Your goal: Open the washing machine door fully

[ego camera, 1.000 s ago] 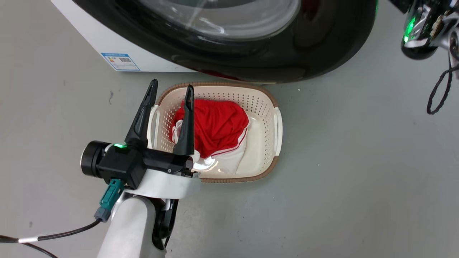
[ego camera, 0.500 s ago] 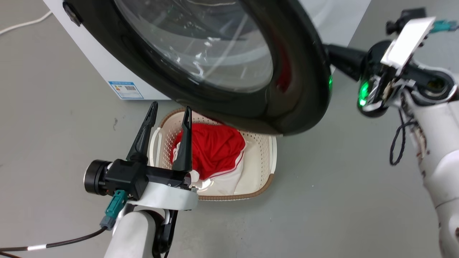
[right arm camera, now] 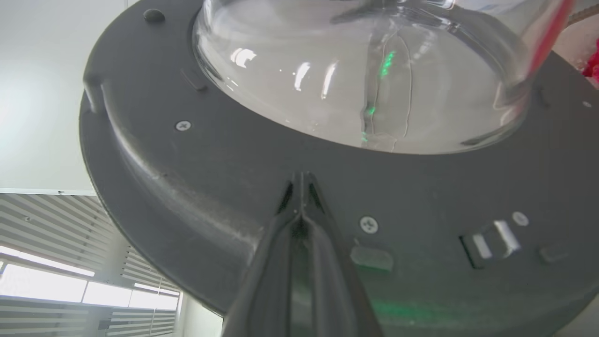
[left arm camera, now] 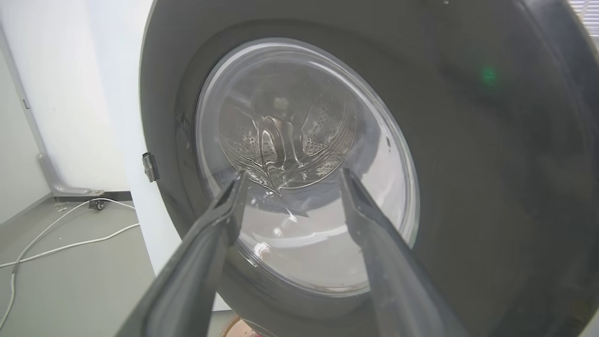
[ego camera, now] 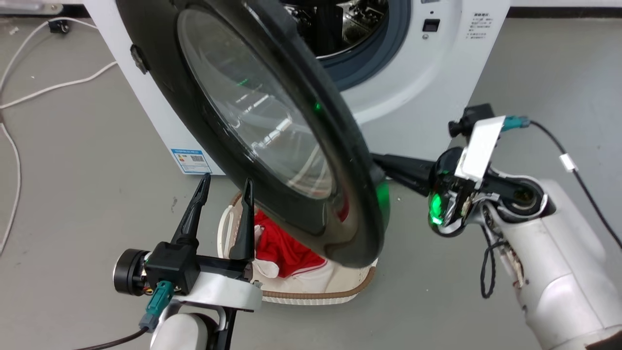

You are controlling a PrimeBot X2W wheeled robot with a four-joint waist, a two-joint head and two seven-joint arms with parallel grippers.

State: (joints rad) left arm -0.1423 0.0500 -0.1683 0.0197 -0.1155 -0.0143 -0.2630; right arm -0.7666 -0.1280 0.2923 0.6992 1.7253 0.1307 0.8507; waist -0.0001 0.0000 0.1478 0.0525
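The washing machine door (ego camera: 252,126), a glossy black disc with a clear glass bowl, stands swung out from the white washing machine (ego camera: 427,73), hinged at the left. My right gripper (ego camera: 384,165) reaches behind the door's free edge. In the right wrist view it (right arm camera: 301,180) is shut, tips against the door's grey inner face (right arm camera: 210,164) just below the glass bowl. My left gripper (ego camera: 228,178) is open and holds nothing. It hangs in front of the door's outer face, and in the left wrist view its fingers (left arm camera: 294,173) frame the glass (left arm camera: 304,154).
The steel drum (ego camera: 350,24) shows through the machine's opening. A cream laundry basket (ego camera: 316,296) with a red and white garment (ego camera: 282,248) sits on the grey floor under the door's lower edge. White cables (ego camera: 58,85) lie at the left.
The head camera has tilted up, so the machine front now shows. The door has swung further out toward the left, with my right gripper following behind its edge. My left gripper stays open.
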